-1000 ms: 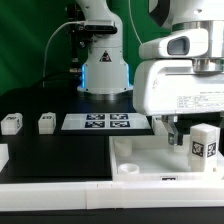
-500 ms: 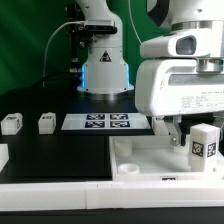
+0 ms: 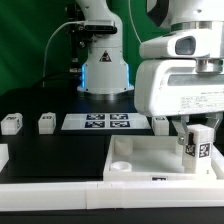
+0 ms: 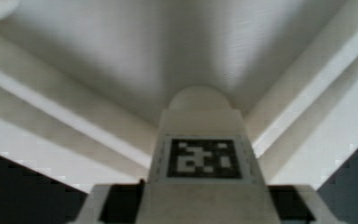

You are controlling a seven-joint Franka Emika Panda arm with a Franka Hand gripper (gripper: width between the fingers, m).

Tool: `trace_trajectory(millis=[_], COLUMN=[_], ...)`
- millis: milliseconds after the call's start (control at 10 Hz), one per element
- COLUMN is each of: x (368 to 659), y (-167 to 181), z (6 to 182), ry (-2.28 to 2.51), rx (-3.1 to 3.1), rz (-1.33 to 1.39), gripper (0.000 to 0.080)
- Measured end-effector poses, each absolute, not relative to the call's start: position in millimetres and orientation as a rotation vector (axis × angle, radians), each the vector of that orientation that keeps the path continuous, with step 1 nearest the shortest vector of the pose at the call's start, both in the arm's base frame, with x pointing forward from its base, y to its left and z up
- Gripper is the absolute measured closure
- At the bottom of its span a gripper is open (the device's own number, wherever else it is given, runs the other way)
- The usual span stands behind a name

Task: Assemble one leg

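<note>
The gripper point(image 3: 196, 137) hangs low over the large white tray-like part point(image 3: 150, 156), and between its jaws stands the leg point(image 3: 198, 144), upright, its black-and-white tag facing the exterior camera. The jaws are clamped on the leg, one finger pressed to each flank (the wrist view shows the same leg point(image 4: 202, 140) running straight out from between the pads, tag uppermost, with the tray's pale ribs point(image 4: 87, 90) beyond it). Whether the leg's lower end touches the tray cannot be told. Well apart from the jaws, toward the exterior view's left, two more legs point(image 3: 11, 123) point(image 3: 46, 122) sit on the black table point(image 3: 55, 150), and the marker board point(image 3: 96, 122) lies flat between them and the gripper.
</note>
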State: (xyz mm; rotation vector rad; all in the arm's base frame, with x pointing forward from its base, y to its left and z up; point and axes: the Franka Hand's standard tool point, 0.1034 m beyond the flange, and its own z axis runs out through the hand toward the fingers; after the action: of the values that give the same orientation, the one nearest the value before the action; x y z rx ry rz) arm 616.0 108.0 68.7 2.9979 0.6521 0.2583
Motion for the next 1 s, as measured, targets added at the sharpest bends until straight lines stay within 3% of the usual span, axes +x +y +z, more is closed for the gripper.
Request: trace_trajectory(millis=[200,1000], x=[615.9,611.9], y=[108.1,105.7], z=[68.5,66.3], ry=[0.497,-0.893], rx=[3.038,3.031], rz=[0.264,0.288], gripper=[0.0506,0.0505])
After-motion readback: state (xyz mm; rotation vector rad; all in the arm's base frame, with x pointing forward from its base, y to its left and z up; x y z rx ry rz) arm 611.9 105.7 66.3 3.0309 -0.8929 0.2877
